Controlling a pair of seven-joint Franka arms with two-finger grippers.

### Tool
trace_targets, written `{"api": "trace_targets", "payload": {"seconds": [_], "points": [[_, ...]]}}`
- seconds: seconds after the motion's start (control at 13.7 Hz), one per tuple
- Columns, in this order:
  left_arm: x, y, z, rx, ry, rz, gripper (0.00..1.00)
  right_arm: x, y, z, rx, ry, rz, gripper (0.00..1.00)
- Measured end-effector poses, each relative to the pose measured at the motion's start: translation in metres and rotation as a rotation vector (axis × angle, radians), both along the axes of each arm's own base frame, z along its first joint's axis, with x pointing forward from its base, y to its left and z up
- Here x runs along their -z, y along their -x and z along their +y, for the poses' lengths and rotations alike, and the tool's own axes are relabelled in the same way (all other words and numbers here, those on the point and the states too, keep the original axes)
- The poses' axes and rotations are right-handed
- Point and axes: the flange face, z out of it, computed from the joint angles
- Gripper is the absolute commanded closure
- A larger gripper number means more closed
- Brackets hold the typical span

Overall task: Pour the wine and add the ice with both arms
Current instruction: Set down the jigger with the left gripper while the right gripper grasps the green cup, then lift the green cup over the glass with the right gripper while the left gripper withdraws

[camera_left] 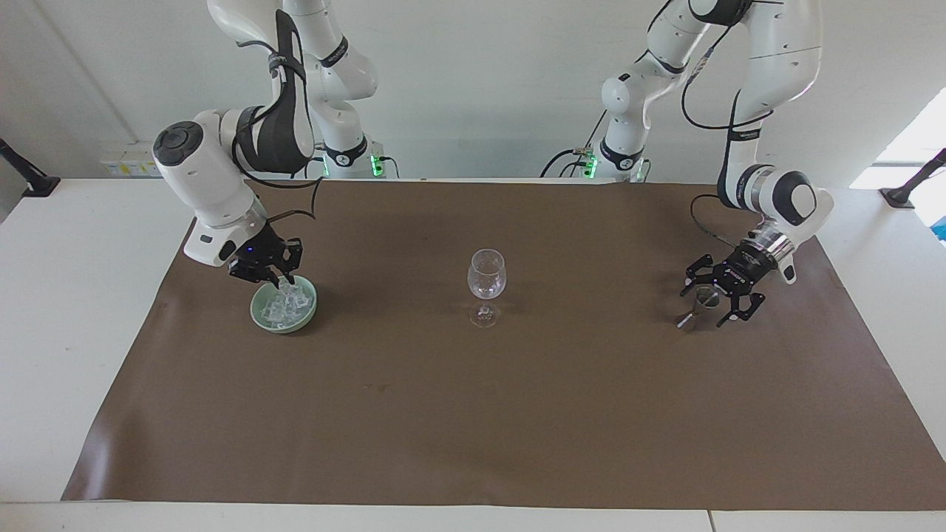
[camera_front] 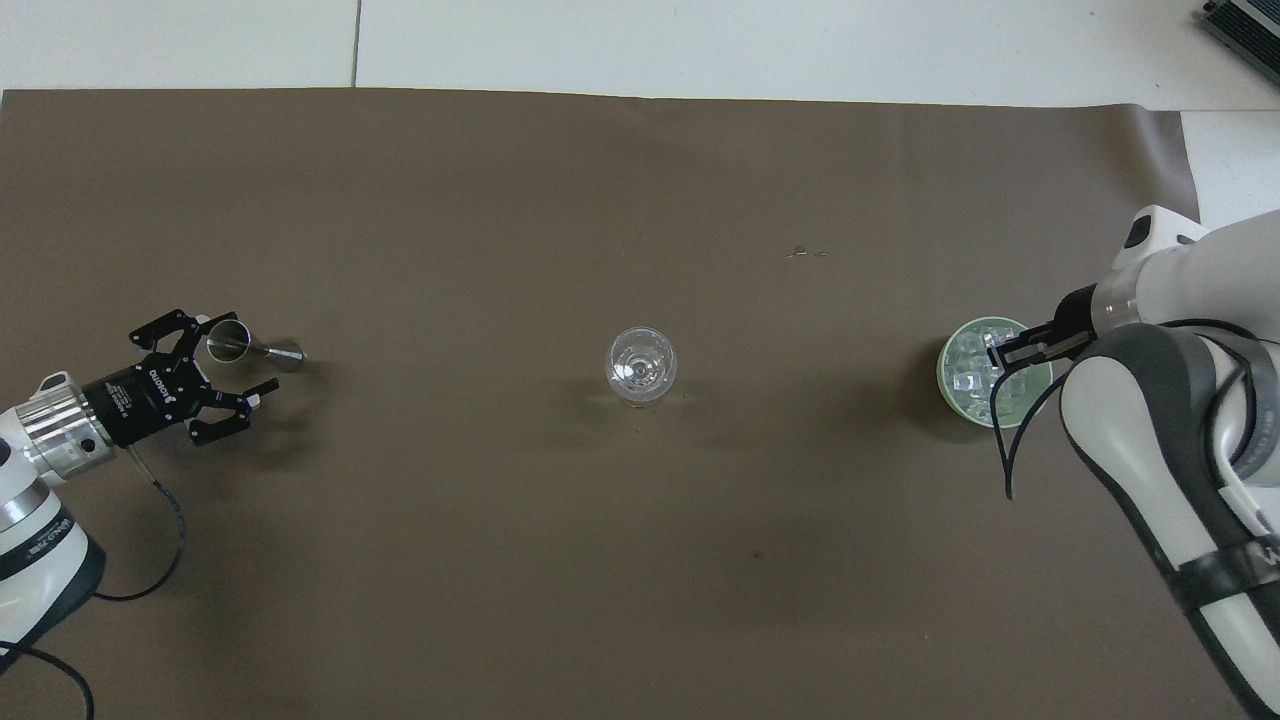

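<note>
A clear stemmed glass (camera_left: 486,275) stands at the middle of the brown mat; it also shows in the overhead view (camera_front: 641,364). A pale green bowl (camera_left: 260,312) (camera_front: 943,375) toward the right arm's end holds several ice cubes (camera_left: 287,304) (camera_front: 968,372). My right gripper (camera_left: 279,281) (camera_front: 1003,354) hangs just above the bowl, its fingers close together with a whitish glassy piece between them. My left gripper (camera_left: 715,303) (camera_front: 232,353) is open low over the mat, its fingers spread on either side of a small metal jigger (camera_left: 698,307) (camera_front: 248,346), which stands upright.
The brown mat (camera_left: 473,414) covers most of the white table. Small crumbs (camera_front: 805,252) lie on the mat farther from the robots than the glass. Bare mat lies between the glass and each gripper.
</note>
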Motion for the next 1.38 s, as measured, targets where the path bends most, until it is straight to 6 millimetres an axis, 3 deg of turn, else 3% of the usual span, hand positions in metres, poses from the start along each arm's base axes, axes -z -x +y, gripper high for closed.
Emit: {"api": "trace_targets", "payload": {"seconds": [0.36, 0.66, 0.95, 1.38], "points": [[-0.032, 0.001, 0.013, 0.132, -0.159, -0.041, 0.00, -0.060, -0.006, 0.035, 0.170, -0.013, -0.033, 1.00], [-0.071, -0.005, 0.023, 0.246, -0.317, -0.090, 0.00, -0.096, 0.008, 0.081, 0.257, -0.028, -0.063, 1.00], [-0.128, -0.021, 0.033, 0.323, -0.468, -0.167, 0.00, -0.113, 0.019, 0.137, 0.370, -0.113, -0.042, 1.00], [-0.174, -0.041, 0.041, 0.325, -0.529, -0.247, 0.00, -0.122, 0.034, 0.221, 0.505, -0.203, -0.078, 1.00]]}}
